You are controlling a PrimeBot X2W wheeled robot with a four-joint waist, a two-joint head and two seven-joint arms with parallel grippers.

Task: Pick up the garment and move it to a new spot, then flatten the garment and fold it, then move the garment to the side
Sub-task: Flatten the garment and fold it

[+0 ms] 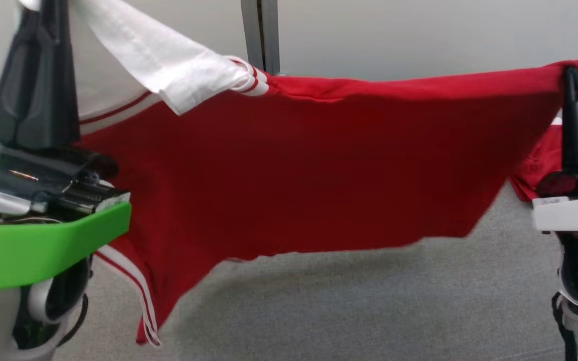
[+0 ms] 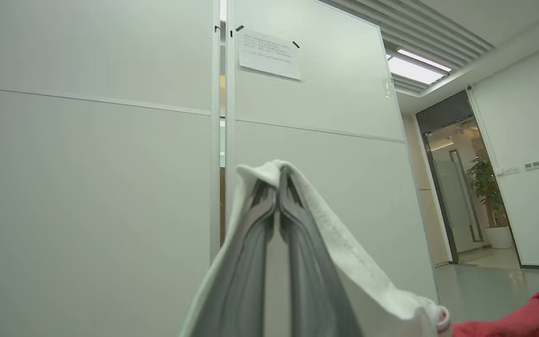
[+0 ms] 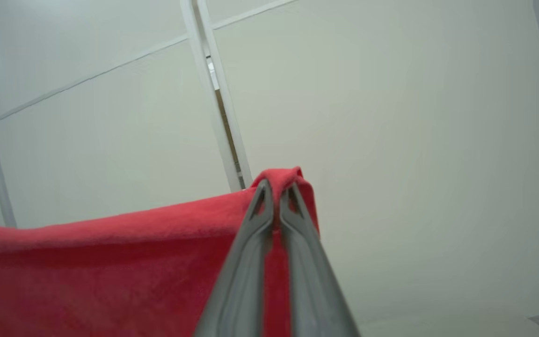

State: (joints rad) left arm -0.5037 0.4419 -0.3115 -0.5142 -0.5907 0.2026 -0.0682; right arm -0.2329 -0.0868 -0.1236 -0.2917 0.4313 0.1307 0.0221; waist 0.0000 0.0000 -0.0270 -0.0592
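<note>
The garment (image 1: pixel 309 165) is a red shirt with white sleeves and red-white striped trim, held stretched in the air between both arms above the grey table top. My left gripper (image 2: pixel 278 180) is shut on its white part (image 2: pixel 344 252), raised at the upper left of the head view (image 1: pixel 50 10). My right gripper (image 3: pixel 276 189) is shut on a red corner (image 3: pixel 281 175), seen at the upper right of the head view (image 1: pixel 572 72). The lower hem hangs free, with a striped end (image 1: pixel 146 311) dangling lowest at the left.
The grey table top lies below the garment. A pale partition wall with a metal post (image 1: pixel 261 35) stands right behind it. A glass door and a potted plant (image 2: pixel 484 187) are far off to the side. My green-trimmed left arm (image 1: pixel 43 240) fills the lower left.
</note>
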